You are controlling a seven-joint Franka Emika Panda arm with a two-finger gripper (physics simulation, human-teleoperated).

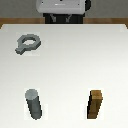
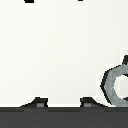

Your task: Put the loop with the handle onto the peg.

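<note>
loop [image 1: 28, 43] flat at worktop's [image 1: 70, 60] ten o'clock | stiff, light, thin metal | pinch handle stub | end effector grip: cannot tell

The robot's base [image 1: 61, 7] is a pale grey, boxy block on a black mount [image 1: 59, 19] — the wrist view shows dark finger tips [image 2: 35, 103].

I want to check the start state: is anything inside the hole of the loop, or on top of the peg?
The hole of the loop with the handle shows only white table. The peg has a bare flat top. What lies under the loop is covered.
</note>
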